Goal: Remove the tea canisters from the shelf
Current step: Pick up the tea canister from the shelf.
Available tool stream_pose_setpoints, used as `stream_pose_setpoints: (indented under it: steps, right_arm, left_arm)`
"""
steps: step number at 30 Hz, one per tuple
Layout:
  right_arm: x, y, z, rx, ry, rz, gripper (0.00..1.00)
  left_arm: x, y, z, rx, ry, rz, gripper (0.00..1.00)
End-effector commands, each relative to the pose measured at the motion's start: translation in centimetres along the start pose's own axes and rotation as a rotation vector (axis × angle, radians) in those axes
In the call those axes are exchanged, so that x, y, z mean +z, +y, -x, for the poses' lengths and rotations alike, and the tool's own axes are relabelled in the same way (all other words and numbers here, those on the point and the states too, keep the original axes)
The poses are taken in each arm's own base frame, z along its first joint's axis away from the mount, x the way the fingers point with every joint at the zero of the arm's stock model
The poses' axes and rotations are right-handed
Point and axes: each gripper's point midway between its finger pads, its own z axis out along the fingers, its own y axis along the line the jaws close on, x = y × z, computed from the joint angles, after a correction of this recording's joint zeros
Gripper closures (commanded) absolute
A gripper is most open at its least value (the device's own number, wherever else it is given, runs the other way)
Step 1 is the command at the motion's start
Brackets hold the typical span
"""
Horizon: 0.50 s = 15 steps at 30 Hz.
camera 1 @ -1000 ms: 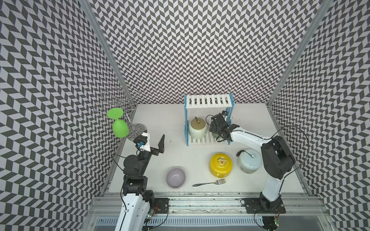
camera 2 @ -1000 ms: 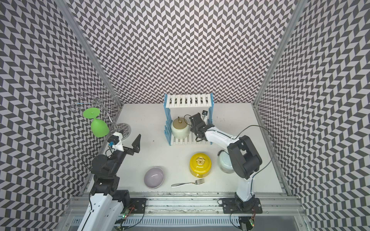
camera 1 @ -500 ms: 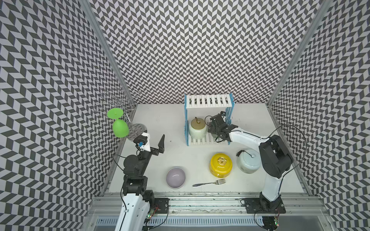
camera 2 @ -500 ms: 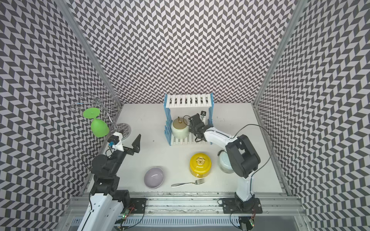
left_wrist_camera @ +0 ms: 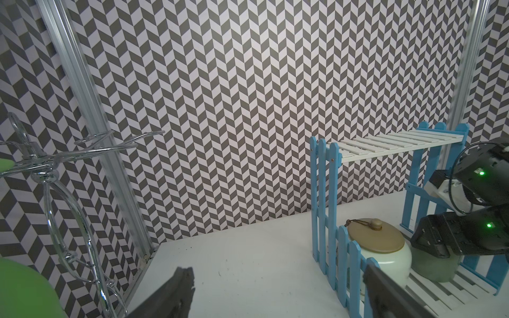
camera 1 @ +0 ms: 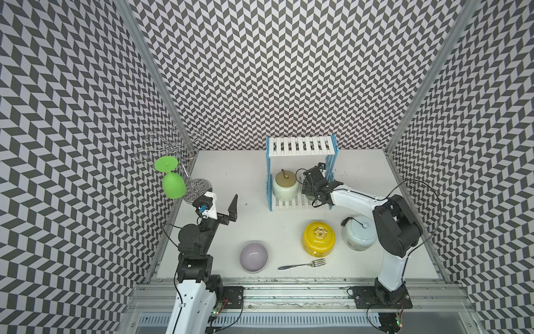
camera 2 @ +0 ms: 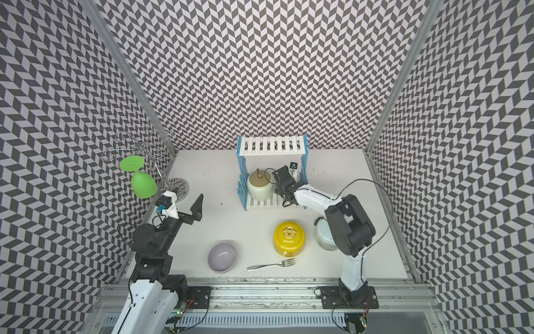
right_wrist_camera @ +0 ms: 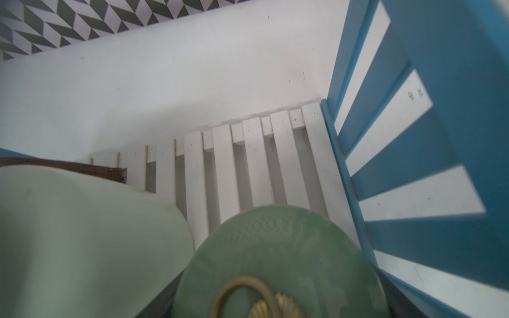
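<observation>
Small two-tier shelf [camera 1: 300, 147] with white slats and light-blue picket sides stands at the rear of the white tabletop [camera 1: 251, 179]. Its lower tier carries the cream ceramic canister [camera 1: 285, 188] with tan lid and, just beside it, the small grey-green lidded canister [right_wrist_camera: 278, 261]. Right gripper [camera 1: 309, 191] sits over the latter; grip cannot be told. Large yellow canister [camera 1: 318, 238] with gold knob and pale blue-white canister [camera 1: 358, 235] stand on the tabletop, off the shelf. Left gripper [camera 1: 221, 206] is spread wide and holds nothing.
</observation>
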Motion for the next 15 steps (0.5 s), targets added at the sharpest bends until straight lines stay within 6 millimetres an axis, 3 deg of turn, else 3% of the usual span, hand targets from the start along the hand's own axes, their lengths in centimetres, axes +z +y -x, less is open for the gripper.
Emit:
stream_pose_setpoints:
  steps: [1, 15]
  right_arm:
    - [-3.7, 0.5, 3.4, 0.017, -0.086, 0.037, 0.31]
    - [-12.2, 2.7, 6.0, -0.05, -0.17, 0.195, 0.34]
  left_arm:
    - [-0.1, -0.1, 1.3, 0.014, -0.034, 0.0, 0.0]
    - [-0.1, 0.0, 1.2, 0.012, -0.033, -0.001, 0.0]
